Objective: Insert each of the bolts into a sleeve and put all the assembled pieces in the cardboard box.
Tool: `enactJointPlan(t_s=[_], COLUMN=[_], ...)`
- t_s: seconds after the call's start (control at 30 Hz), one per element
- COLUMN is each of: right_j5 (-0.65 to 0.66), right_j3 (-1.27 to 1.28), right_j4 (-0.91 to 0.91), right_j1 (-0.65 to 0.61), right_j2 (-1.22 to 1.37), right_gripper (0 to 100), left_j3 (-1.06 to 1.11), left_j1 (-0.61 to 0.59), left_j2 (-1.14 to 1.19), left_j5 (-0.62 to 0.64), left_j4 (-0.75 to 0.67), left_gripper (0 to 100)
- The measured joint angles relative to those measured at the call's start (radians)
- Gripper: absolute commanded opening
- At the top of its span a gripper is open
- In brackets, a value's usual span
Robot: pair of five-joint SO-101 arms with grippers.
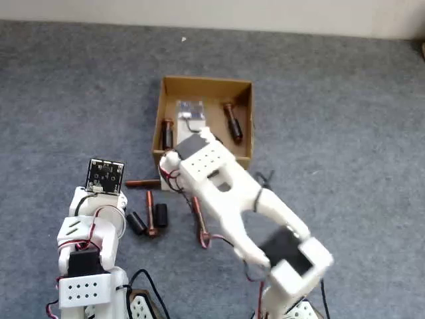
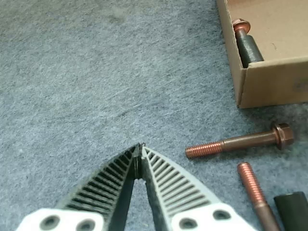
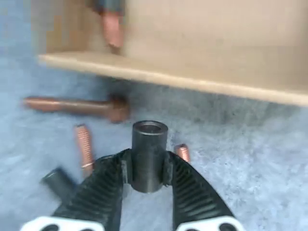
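Sleeve (image 3: 149, 144), dark and upright with its open end up, sits pinched between the jaws of the right gripper (image 3: 148, 162), just outside the box (image 3: 173, 79) by its front wall. Held so, I judge, its bore is offered for a bolt to be slid in; it is not ready for the box, since no bolt shows in it. The left gripper (image 2: 140, 150) hovers over bare desk (image 2: 72, 72) off the box's front corner, jaws pressed together on nothing, so no bolt is on offer yet. The nearest bolt (image 2: 240, 143) lies flat just beside the box's front wall, within easy reach of that arm; a second bolt (image 2: 255, 192) and a spare sleeve (image 2: 293, 206) lie a little farther from the box. The high view adds the count: two assembled pieces (image 1: 167, 133) rest inside the box, one against a side wall and one near the opposite wall, and a third bolt (image 1: 199, 222) lies farther from the box, partly under the right arm. The right wrist view makes the grip plain, where the high view has that arm's white wrist in the way. The left wrist view shows one finished piece close up, its copper head above the dark sleeve.
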Motion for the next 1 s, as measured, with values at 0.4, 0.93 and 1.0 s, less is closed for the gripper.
enactJointPlan(t_s=[0.4,0.93,1.0], right_j5=[0.238,0.500,0.500], right_j3=[0.327,1.023,1.069], right_j4=[0.006,-0.342,-0.379], right_j1=[0.141,0.282,0.282], right_j2=[-0.497,-1.039,-1.073], right_gripper=[0.5,0.5,0.5], left_j3=[0.000,0.000,0.000], left_j1=[0.000,0.000,0.000], left_j2=[0.000,0.000,0.000], left_j5=[0.000,0.000,0.000], left_j4=[0.000,0.000,0.000], left_gripper=[1,1,1])
